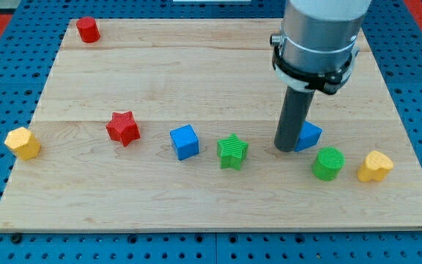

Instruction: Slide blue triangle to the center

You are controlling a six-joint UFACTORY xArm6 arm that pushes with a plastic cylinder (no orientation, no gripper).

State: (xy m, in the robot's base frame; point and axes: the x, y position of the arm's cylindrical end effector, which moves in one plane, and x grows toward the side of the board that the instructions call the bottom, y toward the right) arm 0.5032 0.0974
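My tip [286, 149], a bare rod that grasps nothing, rests against the view's-left side of the blue triangle [310, 135], right of the worktop [196, 66] centre. I judge contact wrong-sided: next I must circle to its right and push leftward.

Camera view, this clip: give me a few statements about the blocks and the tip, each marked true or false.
1. My tip is beside the blue triangle, on its left in the view. True.
2. The green star lies between the blue cube and my tip. True.
3. The red star sits at the view's top left corner. False: the red cylinder does.
4. Both yellow blocks lie at the view's right. False: one is at the left edge, one right.
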